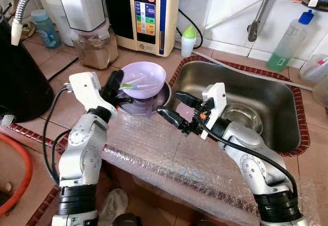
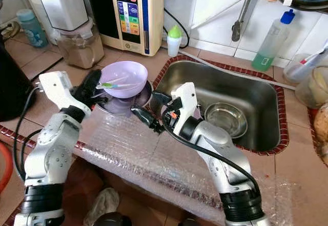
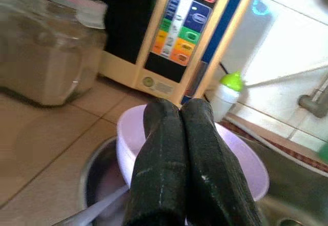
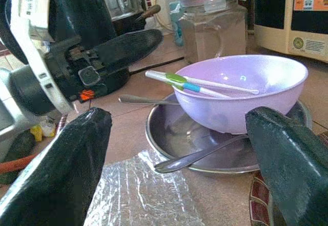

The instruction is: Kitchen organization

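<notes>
- Here, the rectangular stainless steel sink [image 1: 266,95] holds a round steel bowl [image 1: 241,117].
- The lilac plastic bowl [image 1: 145,77], beside it on a steel plate [image 1: 159,99], holds toothbrushes [image 4: 200,84].
- The right gripper [image 1: 174,106], jaws apart, faces it, seemingly to grasp.
- The left gripper [image 1: 114,85], fingers together, is near its rim, not touching it.

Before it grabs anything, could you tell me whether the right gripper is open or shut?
Open: the right gripper has its fingers spread apart, facing the purple bowl.

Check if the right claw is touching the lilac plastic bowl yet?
Apart. The right wrist view shows the open right claw short of the lilac plastic bowl, with counter and steel plate visible between its fingers.
</notes>
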Controlling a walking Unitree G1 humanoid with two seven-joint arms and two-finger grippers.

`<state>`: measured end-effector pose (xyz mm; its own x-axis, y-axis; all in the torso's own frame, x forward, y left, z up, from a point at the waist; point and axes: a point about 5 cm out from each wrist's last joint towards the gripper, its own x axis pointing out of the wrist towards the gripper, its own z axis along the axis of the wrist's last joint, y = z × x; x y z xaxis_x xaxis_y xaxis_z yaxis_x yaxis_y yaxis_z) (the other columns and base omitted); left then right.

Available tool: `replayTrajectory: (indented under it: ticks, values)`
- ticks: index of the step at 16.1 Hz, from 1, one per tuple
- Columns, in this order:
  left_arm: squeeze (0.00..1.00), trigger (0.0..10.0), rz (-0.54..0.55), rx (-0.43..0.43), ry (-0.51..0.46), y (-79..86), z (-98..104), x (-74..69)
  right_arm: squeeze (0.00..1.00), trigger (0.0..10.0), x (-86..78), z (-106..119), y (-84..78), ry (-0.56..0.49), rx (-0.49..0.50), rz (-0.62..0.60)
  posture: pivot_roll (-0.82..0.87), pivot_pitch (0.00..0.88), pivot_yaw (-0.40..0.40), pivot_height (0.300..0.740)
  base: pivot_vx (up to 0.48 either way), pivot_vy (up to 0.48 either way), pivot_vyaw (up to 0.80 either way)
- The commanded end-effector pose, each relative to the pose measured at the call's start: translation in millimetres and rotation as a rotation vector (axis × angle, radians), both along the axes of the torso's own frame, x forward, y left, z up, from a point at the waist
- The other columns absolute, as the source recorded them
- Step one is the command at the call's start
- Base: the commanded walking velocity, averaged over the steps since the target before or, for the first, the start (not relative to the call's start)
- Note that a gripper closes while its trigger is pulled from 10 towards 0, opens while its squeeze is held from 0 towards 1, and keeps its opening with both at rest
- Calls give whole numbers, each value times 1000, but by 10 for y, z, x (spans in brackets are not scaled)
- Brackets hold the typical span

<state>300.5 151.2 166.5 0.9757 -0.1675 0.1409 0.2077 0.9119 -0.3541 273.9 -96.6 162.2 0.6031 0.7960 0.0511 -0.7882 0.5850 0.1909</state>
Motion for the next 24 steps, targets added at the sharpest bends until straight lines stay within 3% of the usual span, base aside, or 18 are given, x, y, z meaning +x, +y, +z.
replayTrajectory:
  ticks: [1,2,3,8,17,18,19,24]
  values:
    - [0,10000,23,-31,-16,49,48,-42,0,10000,22,20,-26,-16,-6,-16,15,0,12,740,0,0,0]
    - [0,10000,22,-75,-16,48,52,-65,0,10000,25,9,-32,-15,-9,-22,15,0,10,740,0,0,0]
    - [1000,10000,26,-141,2,45,18,-92,0,10000,32,-15,-31,-13,-18,-32,16,0,9,740,0,0,0]
    - [1000,10000,-11,-203,83,-76,-163,-124,0,10000,-24,-41,-45,-10,-25,-44,8,0,3,740,0,0,0]
    - [984,10000,-43,-186,113,-125,-235,78,0,10000,-71,-90,59,-24,-29,-104,-17,0,17,740,0,0,0]
    - [333,4078,-39,-185,123,-123,-243,110,0,10000,-69,-90,58,-25,-30,-107,-20,0,19,740,0,0,0]
    - [0,0,-43,-185,129,-127,-249,124,0,10000,-69,-89,58,-25,-30,-107,-20,0,19,740,0,0,0]
    - [0,0,-73,-183,145,-172,-286,139,0,10000,-123,-97,65,-8,-27,-38,-20,0,19,740,0,0,0]
